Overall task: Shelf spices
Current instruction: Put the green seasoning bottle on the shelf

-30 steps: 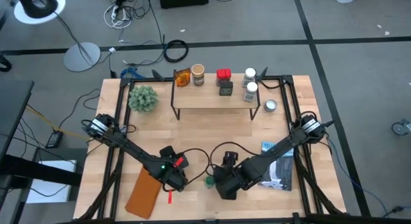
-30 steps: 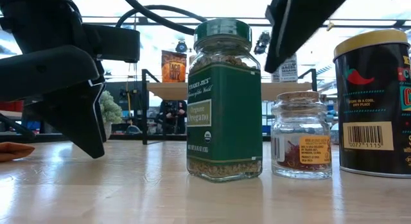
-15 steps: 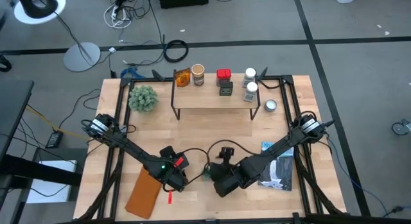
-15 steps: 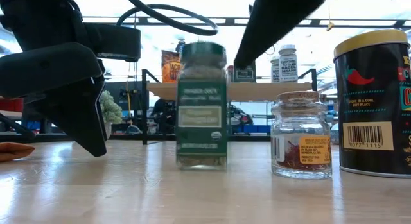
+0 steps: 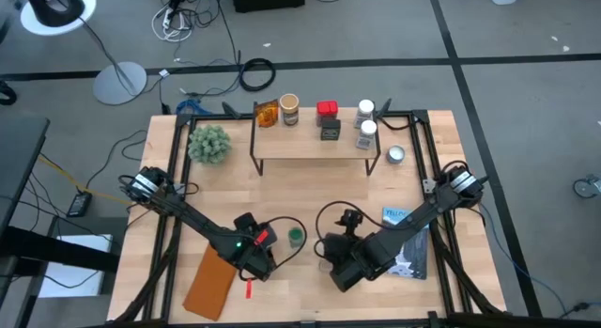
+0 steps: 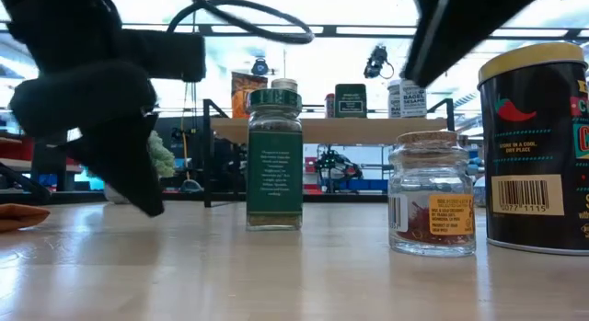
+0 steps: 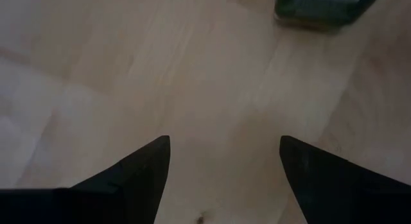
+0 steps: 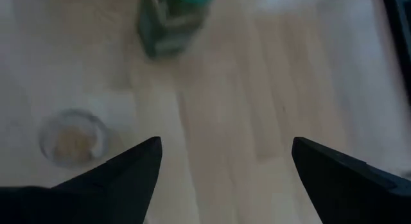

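Note:
A green-lidded oregano jar [image 5: 297, 236] [image 6: 274, 160] stands upright on the tabletop between my two grippers, clear of both. It also shows in the wrist views as the green jar [image 7: 321, 6] [image 8: 170, 25]. My left gripper [image 5: 266, 264] [image 7: 225, 144] is open, low over bare wood to the jar's near left. My right gripper [image 5: 329, 262] [image 8: 225, 144] is open, above the table to the jar's near right. A small cork-lidded glass jar [image 6: 431, 206] [image 8: 72, 142] and a black chili tin [image 6: 538, 146] stand near the front edge. The shelf [image 5: 315, 145] [image 6: 313, 130] at the back bears several spices.
A green plant [image 5: 208, 143] stands left of the shelf and a shallow silver tin [image 5: 395, 155] right of it. A blue-and-white packet [image 5: 406, 243] lies under the right arm. A brown flat object [image 5: 211, 281] lies at the near left. Bare wood shows before the shelf.
The green-lidded jar has slid along the table toward the far edge and turned about, and it still stands upright. My right gripper swung toward the table's left beside the jar, then drew back toward the right and tipped.

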